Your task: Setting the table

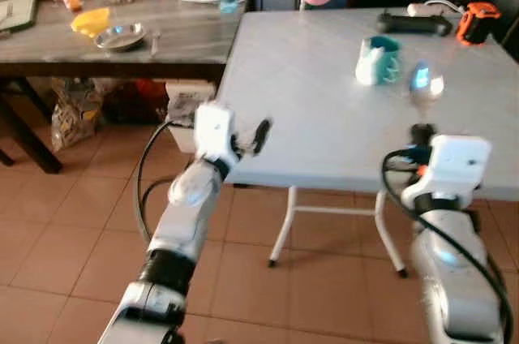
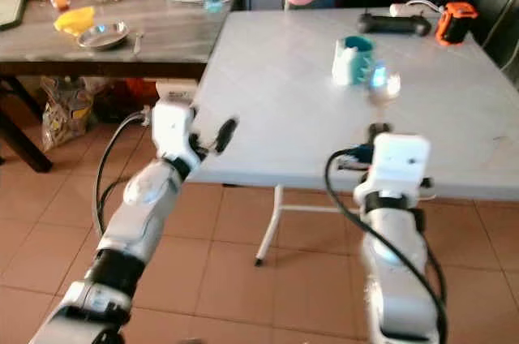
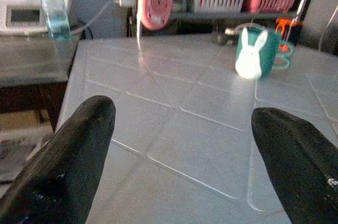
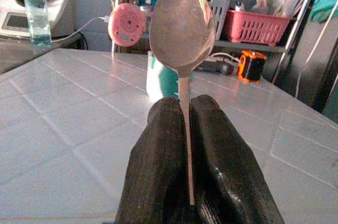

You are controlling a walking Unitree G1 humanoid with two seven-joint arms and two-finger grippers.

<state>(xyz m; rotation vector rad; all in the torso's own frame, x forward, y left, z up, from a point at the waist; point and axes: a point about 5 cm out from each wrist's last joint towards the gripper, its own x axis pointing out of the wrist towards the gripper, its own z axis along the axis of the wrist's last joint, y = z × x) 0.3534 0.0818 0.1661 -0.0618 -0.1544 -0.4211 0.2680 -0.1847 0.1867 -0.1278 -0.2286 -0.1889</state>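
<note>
My right gripper [image 4: 184,115] is shut on the handle of a metal spoon [image 4: 182,26], whose bowl [image 1: 425,86] sticks out over the near right part of the white table [image 1: 308,109]. Just beyond the spoon stands a teal mug with a white rabbit figure [image 1: 379,60]. At the table's near left corner, my left gripper [image 1: 258,136] is open with nothing between its fingers [image 3: 74,155]; the mug [image 3: 259,51] lies far ahead of it.
A dark wooden table [image 1: 122,40] at the left carries a metal bowl [image 1: 120,36], a yellow item [image 1: 89,19], bottles and a white appliance. A black object [image 1: 413,23] and an orange tape measure [image 1: 478,19] sit at the white table's far edge. Tiled floor lies below.
</note>
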